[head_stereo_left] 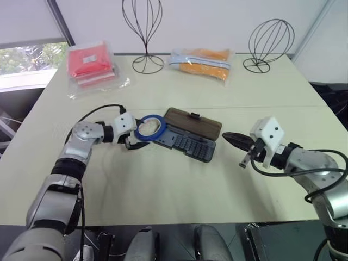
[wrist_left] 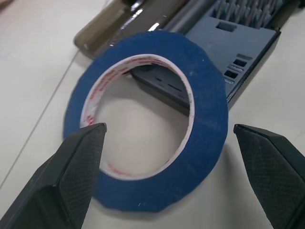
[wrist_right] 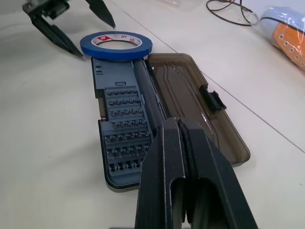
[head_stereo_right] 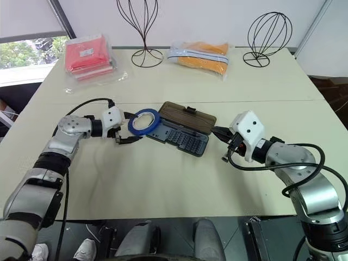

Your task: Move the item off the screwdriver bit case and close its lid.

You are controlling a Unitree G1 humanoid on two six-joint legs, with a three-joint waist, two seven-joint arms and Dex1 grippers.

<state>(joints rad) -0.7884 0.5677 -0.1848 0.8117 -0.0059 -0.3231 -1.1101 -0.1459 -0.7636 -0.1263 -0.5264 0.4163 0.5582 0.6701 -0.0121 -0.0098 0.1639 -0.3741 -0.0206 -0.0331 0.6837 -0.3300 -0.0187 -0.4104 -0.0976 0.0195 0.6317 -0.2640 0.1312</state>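
The blue tape roll (wrist_left: 145, 119) leans on one end of the open screwdriver bit case (wrist_right: 125, 129), blocking the lid (wrist_right: 195, 107), which lies flat beside the tray. The left gripper (wrist_left: 169, 176) faces the roll, fingers spread wide either side without touching, apparently set to grasp it. The right gripper (wrist_right: 183, 157) waits at the case's other end, fingers pressed together, probably for pushing the lid.

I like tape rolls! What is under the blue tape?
One edge of the blue tape lies on the end of the open bit case; the rest leans onto the table. Through its hole, table shows. What the ring itself covers stays hidden.
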